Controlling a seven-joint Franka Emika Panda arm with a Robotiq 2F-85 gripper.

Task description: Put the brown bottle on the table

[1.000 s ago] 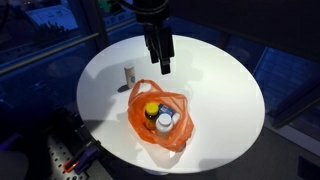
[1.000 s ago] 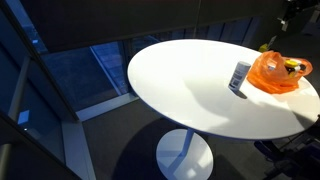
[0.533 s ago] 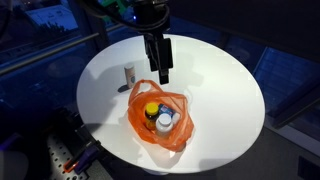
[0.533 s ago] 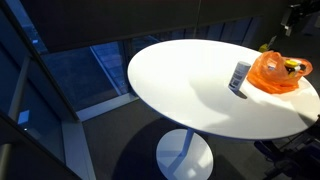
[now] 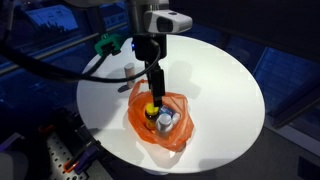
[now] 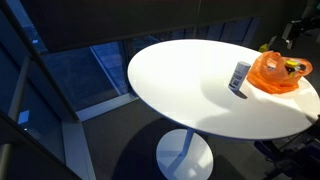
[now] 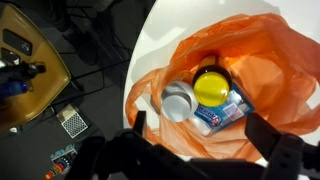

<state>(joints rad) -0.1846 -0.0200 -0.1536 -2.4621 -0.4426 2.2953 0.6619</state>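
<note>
The brown bottle stands inside the orange plastic bag [image 5: 158,122]; its yellow cap [image 7: 210,87] shows from above in the wrist view and in an exterior view [image 5: 151,110]. Next to it in the bag is a white-capped blue-white bottle [image 7: 180,101]. My gripper [image 5: 156,88] is open, directly above the bag, with its fingers [image 7: 200,135] spread either side of the bag's contents and holding nothing. The bag lies on the round white table [image 5: 215,75], which also shows in an exterior view [image 6: 180,80], with the bag at its far edge [image 6: 275,72].
A small pale whitish bottle [image 5: 129,70] stands on the table beside the bag; it also shows in an exterior view [image 6: 239,76]. A green-marked cable part [image 5: 107,44] hangs near the arm. Dark floor and equipment surround the table.
The arm has lowered and moved toward the bag; the gripper now hangs just over the bag's opening. The bag and bottles have not moved.
</note>
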